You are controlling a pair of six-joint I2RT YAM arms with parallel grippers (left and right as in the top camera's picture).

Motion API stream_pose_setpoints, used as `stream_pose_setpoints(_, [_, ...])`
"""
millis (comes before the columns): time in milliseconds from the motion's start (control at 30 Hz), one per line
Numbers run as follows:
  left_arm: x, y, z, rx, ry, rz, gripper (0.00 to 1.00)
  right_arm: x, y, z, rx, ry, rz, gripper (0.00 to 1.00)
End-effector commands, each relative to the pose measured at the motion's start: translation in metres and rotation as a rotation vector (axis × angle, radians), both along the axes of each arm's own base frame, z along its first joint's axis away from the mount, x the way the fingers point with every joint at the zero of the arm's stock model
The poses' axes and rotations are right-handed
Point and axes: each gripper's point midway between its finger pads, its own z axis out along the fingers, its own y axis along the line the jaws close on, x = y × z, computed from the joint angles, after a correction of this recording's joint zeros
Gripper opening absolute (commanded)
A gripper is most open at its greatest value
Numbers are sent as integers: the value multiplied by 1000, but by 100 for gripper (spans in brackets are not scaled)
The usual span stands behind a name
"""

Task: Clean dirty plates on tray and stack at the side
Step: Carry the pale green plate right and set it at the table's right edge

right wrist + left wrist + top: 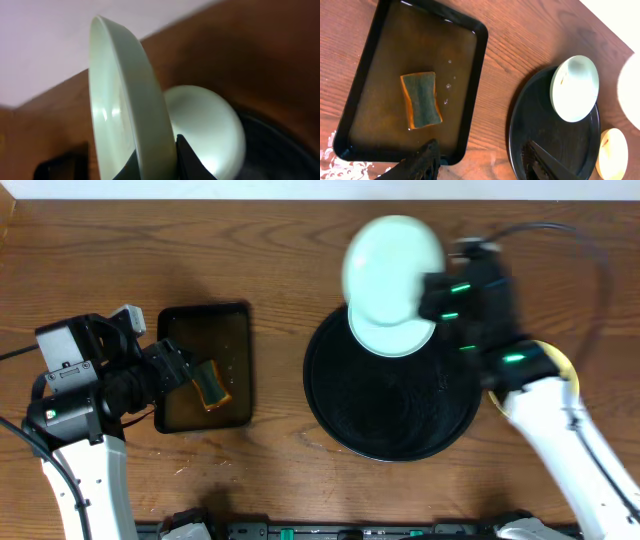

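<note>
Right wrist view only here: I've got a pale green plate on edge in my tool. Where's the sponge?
Observer: The sponge lies in the small rectangular tray, in shallow brownish liquid, left of the round tray.
Operator: Has the left tool got it?
Observer: No, the left tool is open, the sponge clear of its fingers.
Operator: Where's the yellow plate?
Observer: The yellow plate sits on the table beside the round tray's right edge, partly under the right arm holding your green plate.

Pale mint plate [393,260] raised and tilted in right claw [156,164], second mint plate [392,337] flat on glossy black round tray [390,420], yellow plate [612,152] just beside tray.
</note>
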Motion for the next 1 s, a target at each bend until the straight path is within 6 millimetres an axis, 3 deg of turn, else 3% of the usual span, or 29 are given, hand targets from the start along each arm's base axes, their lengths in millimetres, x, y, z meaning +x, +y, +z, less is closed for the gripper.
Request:
stream_pose_setpoints(0, [2, 3, 6, 8, -18, 13, 55, -8, -42, -3, 241, 106, -16, 1])
stream_pose_setpoints(67, [2, 3, 7, 8, -19, 13, 54, -15, -101, -18, 287, 173, -159, 1])
stream_pose_setpoints(233, [2, 3, 6, 7, -18, 14, 54, -41, -216, -48, 334, 240, -464, 1])
stream_pose_setpoints(467, [2, 3, 6, 7, -17, 13, 54, -90, -328, -85, 406, 279, -792, 1])
stream_pose_setpoints(633, [2, 3, 6, 6, -16, 13, 55, -118, -371, -119, 380, 349, -958, 1])
stream_pose_setpoints(833, [2, 3, 6, 6, -16, 13, 55, -112, -402, -143, 350, 318, -968, 1])
stream_pose_setpoints(967, [2, 3, 6, 6, -16, 13, 55, -106, -404, -159, 356, 329, -943, 1])
